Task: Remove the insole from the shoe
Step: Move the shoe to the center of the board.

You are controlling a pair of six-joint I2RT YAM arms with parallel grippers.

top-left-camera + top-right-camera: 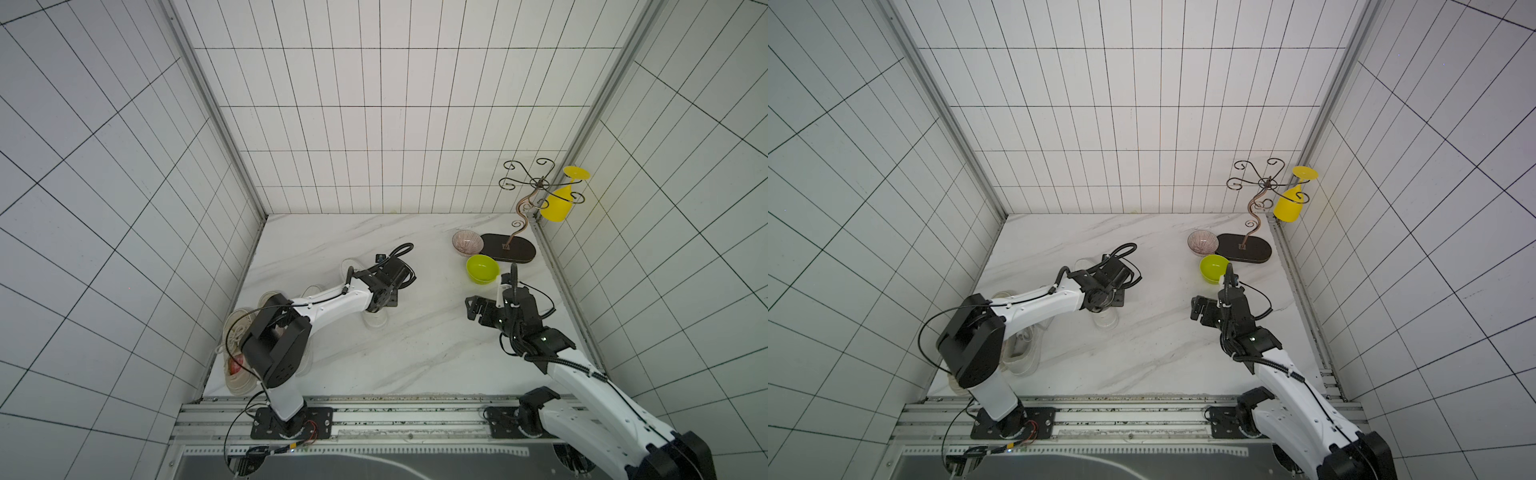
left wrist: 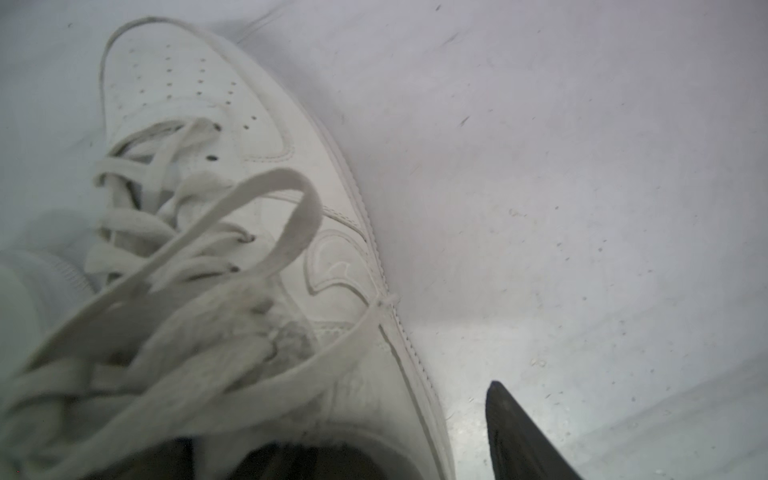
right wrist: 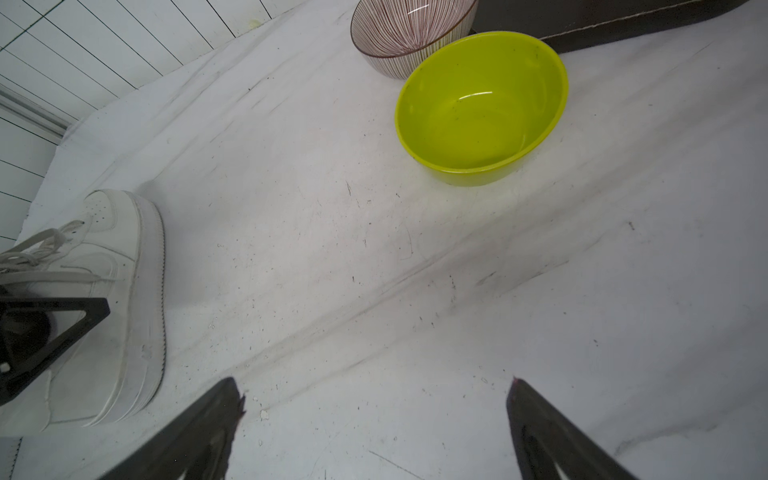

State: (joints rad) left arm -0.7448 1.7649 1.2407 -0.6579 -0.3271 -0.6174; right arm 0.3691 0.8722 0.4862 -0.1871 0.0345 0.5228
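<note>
A white laced shoe (image 2: 232, 137) lies mid-table; in both top views only its toe (image 1: 351, 266) and heel (image 1: 1105, 322) stick out from under the left wrist. My left gripper (image 1: 384, 300) hangs tilted over its opening. One dark finger (image 2: 523, 436) stands on the table side, a gap away from the sole. The other finger is hidden at the dark opening. The insole is hidden inside the shoe. My right gripper (image 3: 376, 390) hovers open and empty above bare marble to the right of the shoe (image 3: 120, 291), also visible from above (image 1: 473, 309).
A lime-green bowl (image 1: 482, 269) and a striped bowl (image 1: 467, 242) sit at the back right beside a dark oval stand base (image 1: 507, 248). From the stand's wire arms hangs a yellow glass (image 1: 557, 205). More pale shoes (image 1: 239, 357) lie by the left wall under the left arm.
</note>
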